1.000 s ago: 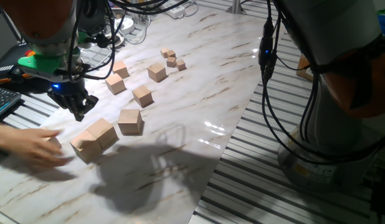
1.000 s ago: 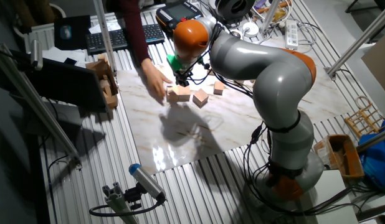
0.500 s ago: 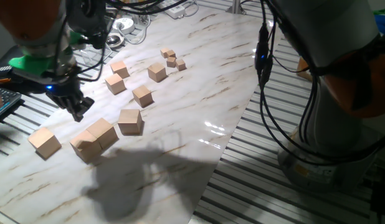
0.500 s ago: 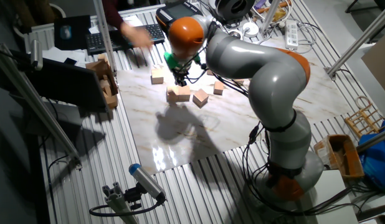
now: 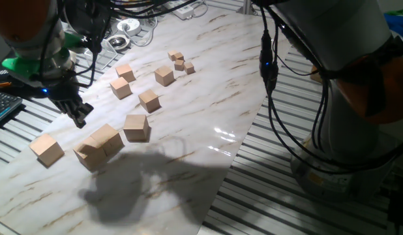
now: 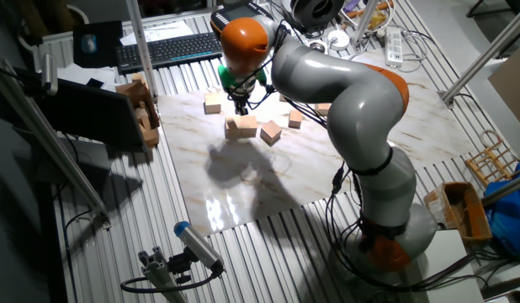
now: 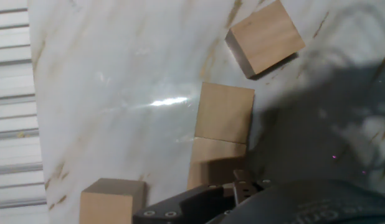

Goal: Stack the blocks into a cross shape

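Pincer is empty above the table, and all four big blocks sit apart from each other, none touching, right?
Not quite. Two of the big blocks sit pressed side by side; the hand view shows them flush. The other two stand apart, and the pincer hovers empty.

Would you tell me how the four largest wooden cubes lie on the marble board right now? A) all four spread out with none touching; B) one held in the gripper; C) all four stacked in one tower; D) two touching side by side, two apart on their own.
D: the pair of large cubes sits edge to edge, while one large cube and another each stand alone on the board; the gripper holds nothing.
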